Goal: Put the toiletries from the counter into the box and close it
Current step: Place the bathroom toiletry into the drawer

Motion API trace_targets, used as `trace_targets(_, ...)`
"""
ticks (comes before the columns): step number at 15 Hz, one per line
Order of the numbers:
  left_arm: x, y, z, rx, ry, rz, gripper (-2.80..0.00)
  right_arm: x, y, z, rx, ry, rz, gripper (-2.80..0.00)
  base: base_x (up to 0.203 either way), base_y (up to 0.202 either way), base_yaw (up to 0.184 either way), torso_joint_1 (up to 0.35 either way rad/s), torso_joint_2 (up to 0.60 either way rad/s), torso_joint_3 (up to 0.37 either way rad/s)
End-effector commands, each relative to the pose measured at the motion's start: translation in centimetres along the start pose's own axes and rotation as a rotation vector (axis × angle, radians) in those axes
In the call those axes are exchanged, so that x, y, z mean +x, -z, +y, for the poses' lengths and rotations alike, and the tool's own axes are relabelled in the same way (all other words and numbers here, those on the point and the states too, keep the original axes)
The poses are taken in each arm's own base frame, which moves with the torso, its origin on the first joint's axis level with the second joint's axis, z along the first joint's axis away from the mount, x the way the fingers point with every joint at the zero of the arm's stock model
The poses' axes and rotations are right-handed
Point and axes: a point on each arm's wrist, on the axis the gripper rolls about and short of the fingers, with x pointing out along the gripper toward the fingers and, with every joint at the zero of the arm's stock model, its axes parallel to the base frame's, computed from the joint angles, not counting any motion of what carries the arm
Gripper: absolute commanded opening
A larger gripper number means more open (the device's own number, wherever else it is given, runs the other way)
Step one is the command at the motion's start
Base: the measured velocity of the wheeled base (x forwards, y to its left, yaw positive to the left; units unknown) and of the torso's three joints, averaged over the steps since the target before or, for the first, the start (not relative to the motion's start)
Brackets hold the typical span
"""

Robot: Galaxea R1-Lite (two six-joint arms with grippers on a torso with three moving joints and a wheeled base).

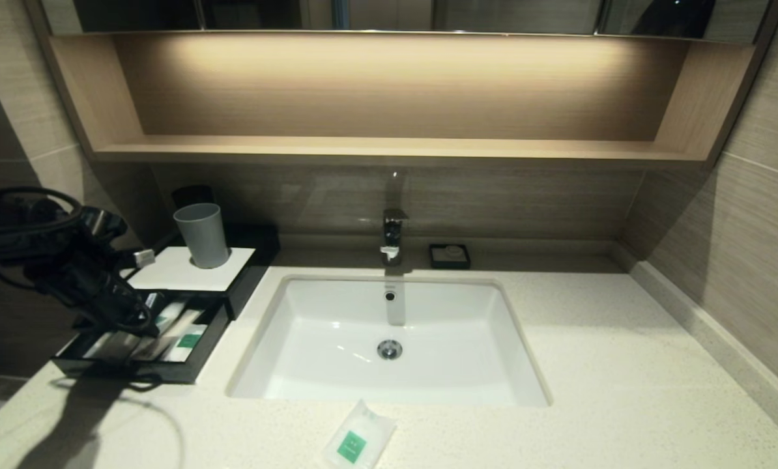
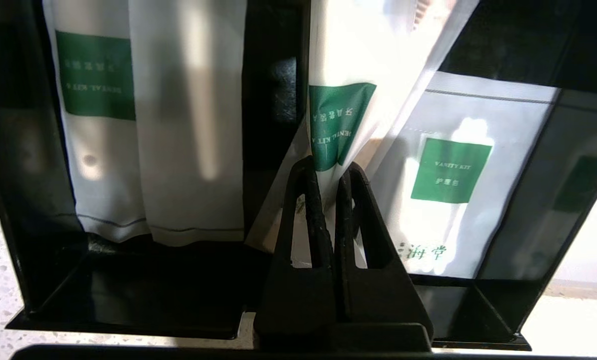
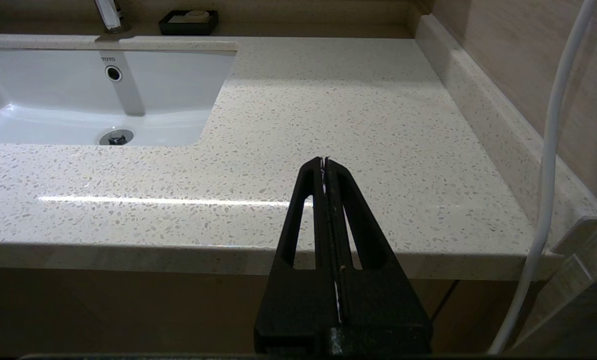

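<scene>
The black box point(image 1: 167, 270) with a white top stands at the counter's point(image 1: 623, 365) left, its drawer point(image 1: 135, 372) pulled out. My left gripper point(image 1: 143, 324) hangs over the drawer, shut on a clear toothbrush packet point(image 2: 341, 120) with a green label; the packet's end lies inside the drawer. Another toothbrush packet point(image 2: 148, 125) and a white vanity sachet point(image 2: 453, 175) lie in the drawer. One small white sachet point(image 1: 356, 443) with a green square lies on the counter in front of the sink. My right gripper point(image 3: 324, 162) is shut and empty, held off the counter's front edge at the right.
A grey cup point(image 1: 202, 236) stands on the box top. The white sink point(image 1: 389, 339) with its faucet point(image 1: 393, 236) fills the counter's middle. A small black soap dish point(image 1: 449, 255) sits at the back. A wooden shelf point(image 1: 389, 148) runs above; a wall closes the right side.
</scene>
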Motion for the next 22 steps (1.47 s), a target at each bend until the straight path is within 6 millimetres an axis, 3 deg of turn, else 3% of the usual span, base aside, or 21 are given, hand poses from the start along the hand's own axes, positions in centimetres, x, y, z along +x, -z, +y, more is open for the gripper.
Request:
trace_targets(1,-0.3,0.0,-0.1,0.003,0.016,-0.007,-2.8,0.0,0.0,0.0,0.0,0.0,0.0,-2.8,0.0,0.0,0.0,0.0,0.0,0.0)
trace_targets(4,-0.3,0.0,-0.1,0.003,0.022,-0.008,-2.7,0.0,0.0,0.0,0.001,0.0,-0.001,-2.8,0.0,0.0,0.0,0.0,0.0,0.0)
trace_targets(5,-0.3,0.0,-0.1,0.004,0.022,-0.011,0.0,0.0,0.0,0.0,0.0,0.0,0.0,-2.8,0.0,0.0,0.0,0.0,0.0,0.0)
trace_targets(13,-1.5,-0.1,-0.2,0.005,0.012,-0.054,0.0,0.0,0.0,0.0,0.0,0.0,0.002,-2.8,0.0,0.0,0.0,0.0,0.0,0.0)
trace_targets(21,-7.2,0.6,-1.2,-0.073,0.005,-0.184,0.0,0.0,0.0,0.0,0.0,0.0,0.001,-2.8,0.0,0.0,0.0,0.0,0.0,0.0)
trace_targets(22,-8.0,1.0,-1.5,-0.072,0.004,-0.201,-1.93,0.0,0.0,0.0,0.0,0.0,0.0,-2.8,0.0,0.0,0.0,0.0,0.0,0.0)
